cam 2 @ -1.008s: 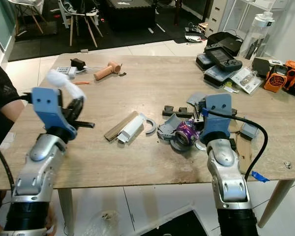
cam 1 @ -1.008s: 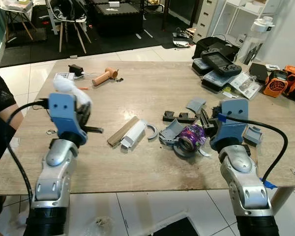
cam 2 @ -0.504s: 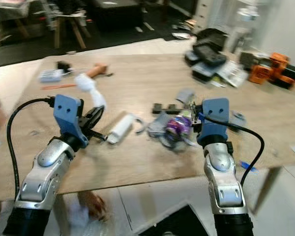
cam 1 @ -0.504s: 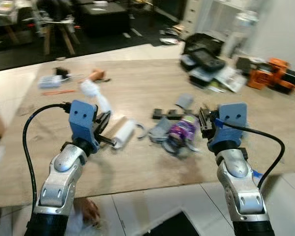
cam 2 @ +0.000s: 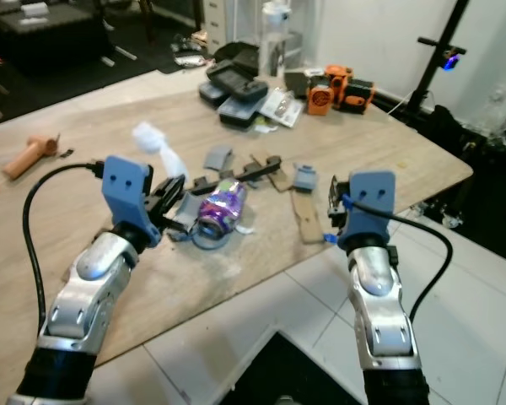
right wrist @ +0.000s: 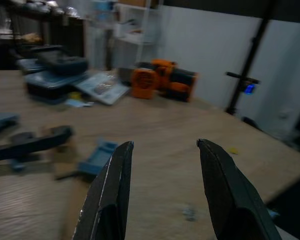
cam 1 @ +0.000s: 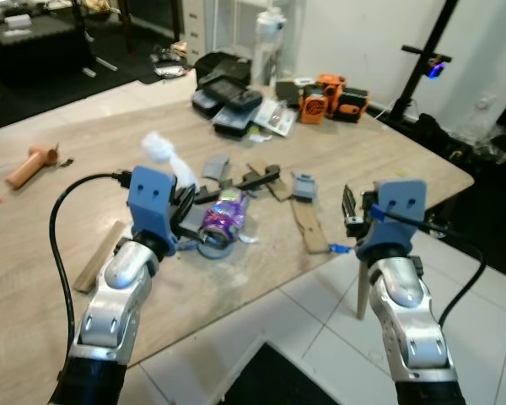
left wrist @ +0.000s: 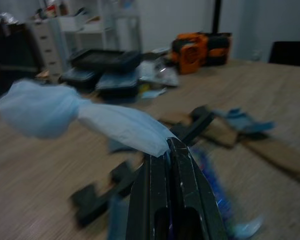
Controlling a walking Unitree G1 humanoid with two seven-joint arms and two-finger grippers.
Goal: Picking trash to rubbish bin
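My left gripper is shut on a white crumpled wad of tissue, which it holds up above the wooden table; the left wrist view has the tissue trailing from the pinched fingertips. Just in front of that gripper a crushed purple can lies among grey and black scraps. My right gripper is open with nothing between its fingers. It hovers at the table's right edge, over the tiled floor.
A cardboard strip and small grey parts lie beside the can. Black cases, papers and an orange tool crowd the far side. A wooden mallet lies at the left. A dark object sits on the floor below.
The whole view has swung to the right, so the camera has turned. My left gripper still holds the tissue, now near the can. My right gripper now stands past the table's edge.
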